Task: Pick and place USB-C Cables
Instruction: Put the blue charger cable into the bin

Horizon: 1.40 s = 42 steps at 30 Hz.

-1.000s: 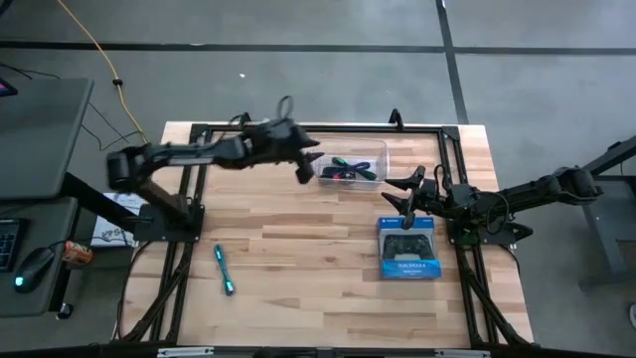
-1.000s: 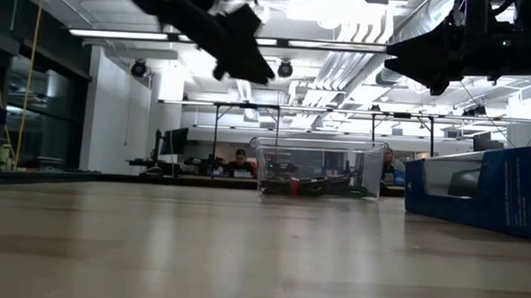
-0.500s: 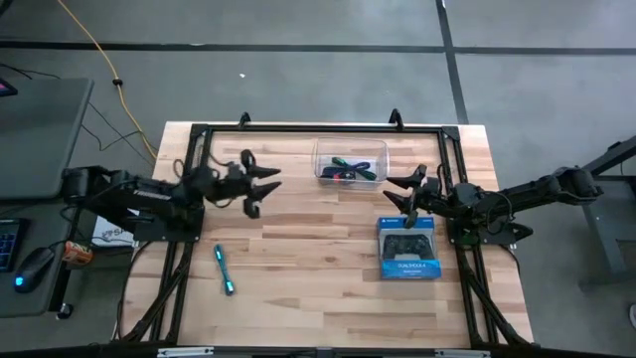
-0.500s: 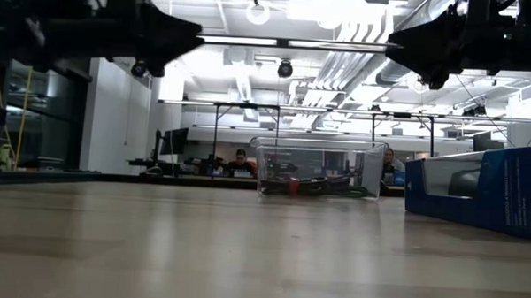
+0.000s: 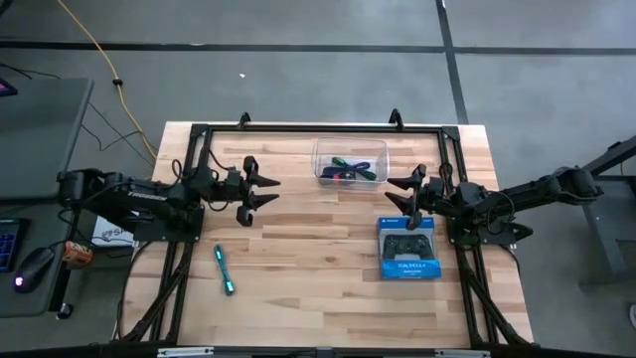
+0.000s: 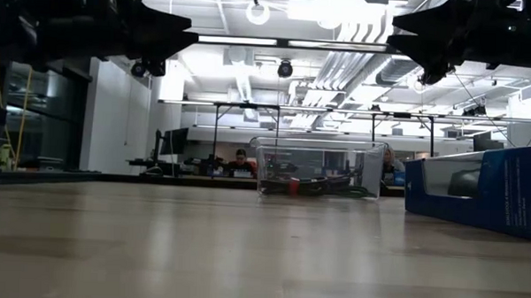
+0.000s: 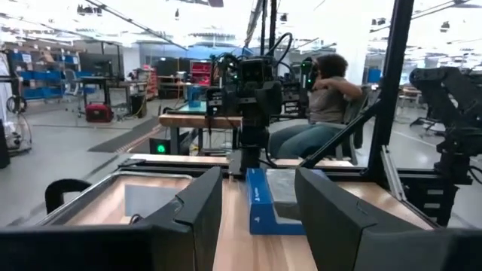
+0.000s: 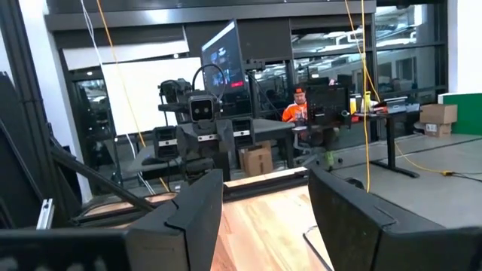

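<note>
Wood table [image 5: 298, 288], blue box [image 5: 408, 253] w/ pictured controller at right-center; clear tub [image 5: 350, 160] at far-center edge, holding three USB-C cable bundles, purple/black-red/green [image 5: 346, 170], colours hard to split. Left gripper [image 5: 266, 190] raised over left-center of table, fingers spread, nothing held; right gripper [image 5: 395, 193] raised just beside the box's far end, near tub, fingers spread, nothing held. Cyan cable [image 5: 224, 269] lies alone on bare wood near front-left, well apart from tub and both grippers.
</note>
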Tool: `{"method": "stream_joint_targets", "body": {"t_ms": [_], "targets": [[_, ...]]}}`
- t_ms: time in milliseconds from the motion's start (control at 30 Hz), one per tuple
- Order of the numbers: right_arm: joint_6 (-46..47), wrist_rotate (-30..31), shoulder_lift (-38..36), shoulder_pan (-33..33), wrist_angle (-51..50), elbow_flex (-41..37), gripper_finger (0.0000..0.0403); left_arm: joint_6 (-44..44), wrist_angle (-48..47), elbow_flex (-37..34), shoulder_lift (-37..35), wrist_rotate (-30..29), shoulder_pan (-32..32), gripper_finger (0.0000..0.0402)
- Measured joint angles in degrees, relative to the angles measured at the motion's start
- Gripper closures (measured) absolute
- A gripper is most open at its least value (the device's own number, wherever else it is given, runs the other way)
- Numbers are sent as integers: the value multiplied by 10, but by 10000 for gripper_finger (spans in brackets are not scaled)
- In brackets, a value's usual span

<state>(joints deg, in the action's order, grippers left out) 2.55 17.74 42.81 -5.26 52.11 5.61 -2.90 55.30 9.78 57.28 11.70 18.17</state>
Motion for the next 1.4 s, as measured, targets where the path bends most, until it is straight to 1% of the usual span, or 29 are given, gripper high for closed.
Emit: {"method": "stream_joint_targets", "body": {"t_ms": [233,300,333,400,467,533,633,667,700,800,867,933,1000,1067,1100,1167,1233,1333,1400], "targets": [[-11,-1,0,0,-3,0,213,5,-15,0,0,1,0,254],[-13,-2,0,0,-3,0,213,5,-22,0,0,16,1,255],[-13,-2,0,0,-3,0,213,5,-21,0,0,33,2,255],[-14,-2,0,0,-3,0,213,5,-21,0,0,76,4,254],[-14,-3,0,0,-3,0,213,-7,-20,0,0,132,11,255],[-15,-12,0,0,-4,0,213,-43,-20,0,0,215,21,255],[-15,-31,0,0,-11,0,213,-118,-20,0,0,367,31,255],[-15,-33,0,0,-13,0,213,-142,-20,0,0,401,28,255],[-15,-33,0,0,-14,0,213,-165,-21,0,0,416,22,255],[-15,-31,0,0,-15,0,213,-208,-35,0,0,412,-22,256],[-15,-30,0,0,-15,0,213,-209,-46,0,0,398,-65,256],[-15,-30,0,0,-17,0,213,-204,-59,0,0,369,-114,256],[-15,-30,0,0,-17,0,213,-192,-72,1,0,322,-171,256],[-15,-30,0,0,-18,0,213,-178,-89,1,0,261,-235,256],[-16,-30,0,0,-18,0,213,-170,-108,2,0,223,-268,256],[-18,-30,0,0,-18,0,213,-157,-186,20,0,133,-337,256],[-22,-30,0,0,-20,0,213,-148,-294,51,2,34,-409,256],[-26,-30,0,0,-21,0,213,-144,-451,108,24,-120,-508,256],[-26,-30,0,0,-21,0,213,-131,-545,142,43,-197,-560,256]]}}
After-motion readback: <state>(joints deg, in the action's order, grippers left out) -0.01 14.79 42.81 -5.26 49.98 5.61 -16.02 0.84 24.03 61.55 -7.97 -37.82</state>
